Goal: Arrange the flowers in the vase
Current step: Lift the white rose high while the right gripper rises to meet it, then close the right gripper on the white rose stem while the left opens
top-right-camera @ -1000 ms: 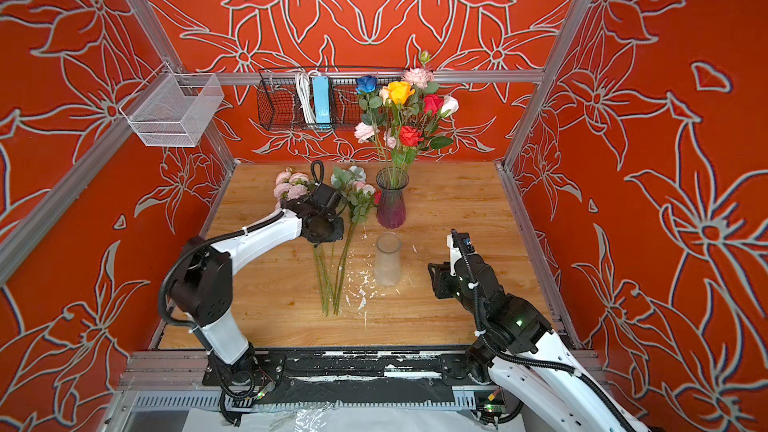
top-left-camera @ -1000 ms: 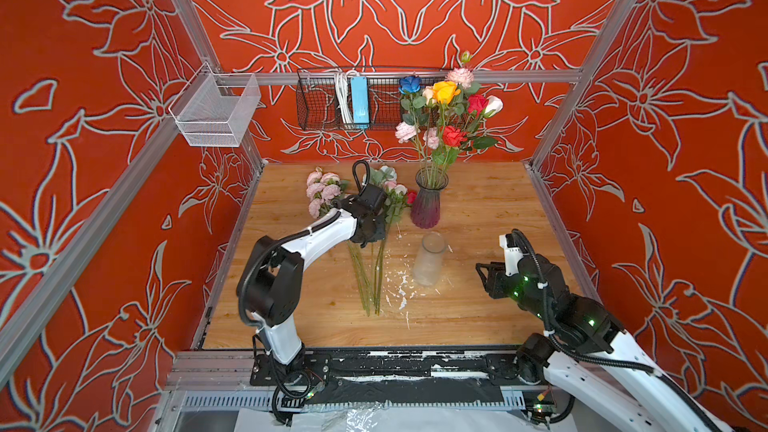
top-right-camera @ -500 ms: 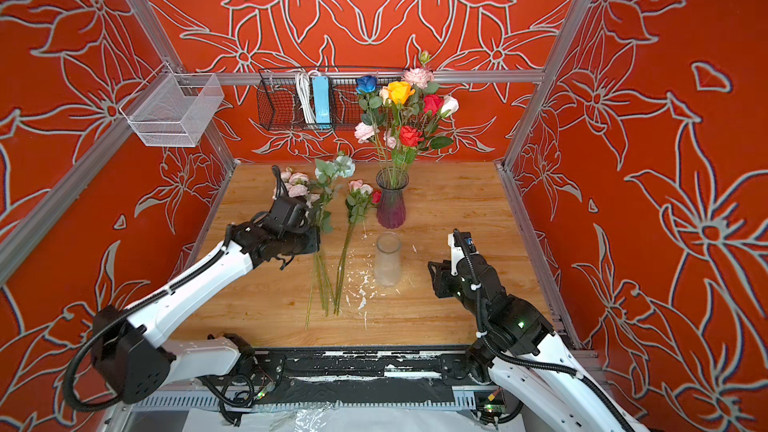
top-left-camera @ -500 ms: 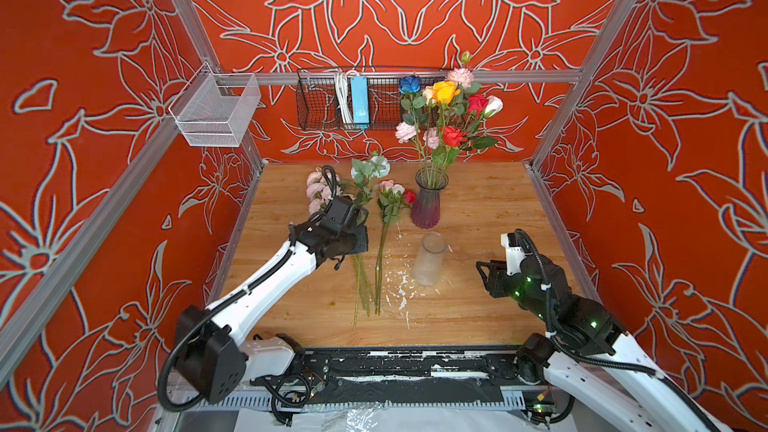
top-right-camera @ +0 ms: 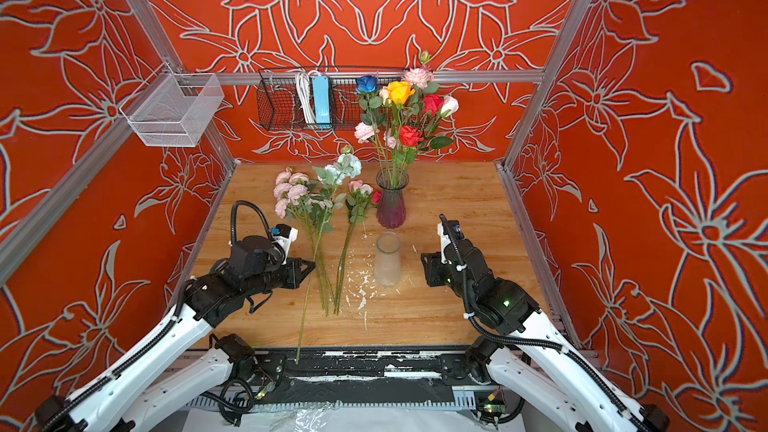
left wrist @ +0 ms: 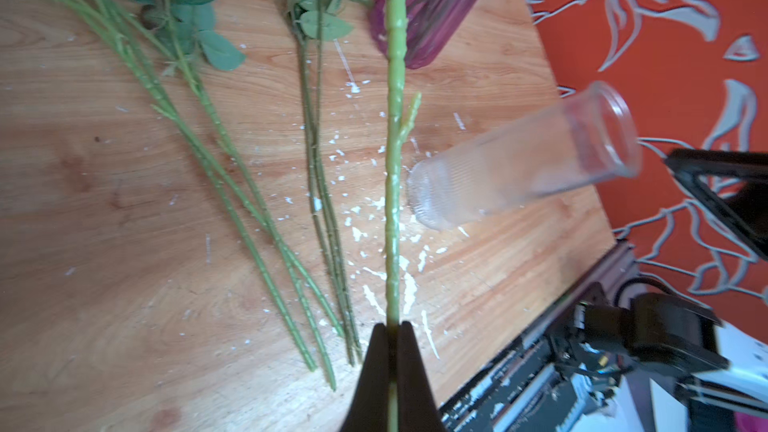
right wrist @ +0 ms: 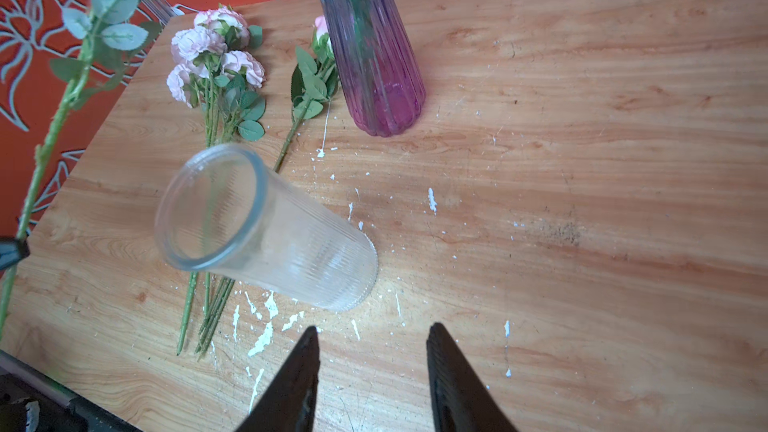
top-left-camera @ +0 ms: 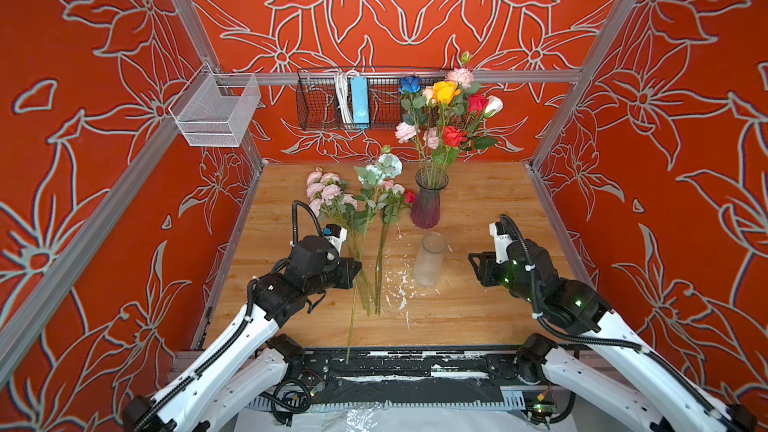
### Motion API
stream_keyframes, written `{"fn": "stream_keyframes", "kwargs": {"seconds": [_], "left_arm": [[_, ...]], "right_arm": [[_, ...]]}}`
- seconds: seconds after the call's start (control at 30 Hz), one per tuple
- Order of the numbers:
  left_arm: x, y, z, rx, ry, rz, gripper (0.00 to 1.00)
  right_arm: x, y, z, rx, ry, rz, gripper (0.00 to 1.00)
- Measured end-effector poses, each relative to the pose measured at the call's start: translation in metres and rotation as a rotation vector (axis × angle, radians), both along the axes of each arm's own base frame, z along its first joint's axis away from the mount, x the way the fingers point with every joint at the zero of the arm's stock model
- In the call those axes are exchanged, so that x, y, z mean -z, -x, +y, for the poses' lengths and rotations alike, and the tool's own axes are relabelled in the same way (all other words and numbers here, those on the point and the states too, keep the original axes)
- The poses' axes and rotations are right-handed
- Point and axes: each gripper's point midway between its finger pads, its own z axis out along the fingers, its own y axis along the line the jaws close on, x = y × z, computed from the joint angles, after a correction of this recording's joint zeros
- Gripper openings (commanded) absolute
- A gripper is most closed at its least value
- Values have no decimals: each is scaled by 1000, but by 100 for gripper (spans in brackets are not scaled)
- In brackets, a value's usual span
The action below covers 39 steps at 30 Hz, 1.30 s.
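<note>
My left gripper [top-left-camera: 356,271] [left wrist: 392,326] is shut on the green stem of a pale blue-white flower [top-left-camera: 390,164] [top-right-camera: 348,164]. It holds that flower lifted off the wood, and the stem's end hangs over the front rail. Pink ruffled flowers [top-left-camera: 326,193] [right wrist: 216,51] and small rose stems [top-left-camera: 392,195] lie on the table [top-left-camera: 490,201]. A purple ribbed vase [top-left-camera: 427,205] [right wrist: 376,76] holds a mixed bouquet [top-left-camera: 446,114]. In front of it stands a clear ribbed vase [top-left-camera: 430,259] [right wrist: 266,230] [left wrist: 519,160], empty. My right gripper [top-left-camera: 473,261] [right wrist: 372,330] hangs open just right of the clear vase, holding nothing.
A black wire basket [top-left-camera: 328,97] holding a blue box and white cable hangs on the back wall. A white mesh basket [top-left-camera: 216,110] hangs on the left rail. White flecks [top-left-camera: 397,284] dot the wood. Black base rail [top-left-camera: 415,367] runs along the front edge.
My left arm has drawn back toward the front edge, lifting the pale blue-white flower out of the pile by its stem. The right gripper's jaws narrowed very slightly; the right arm moved slightly.
</note>
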Motion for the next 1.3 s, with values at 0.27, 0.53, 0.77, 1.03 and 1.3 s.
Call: {"fn": "stream_keyframes", "kwargs": {"seconds": [0.27, 0.53, 0.77, 1.03, 1.3], "left_arm": [[-20, 31, 1, 39, 152, -98, 0], [-81, 7, -22, 106, 270, -300, 0], [-120, -25, -60, 203, 296, -392, 0], [-140, -39, -79, 235, 337, -487, 0], [-147, -44, -86, 247, 357, -524, 0]], "right_arm": [[-50, -7, 23, -101, -59, -88, 54], [-125, -19, 93, -355, -265, -161, 73], [-178, -48, 158, -526, -417, -162, 73], [-156, -82, 190, -487, -421, -77, 55], [-151, -90, 208, -499, -422, -62, 43]]}}
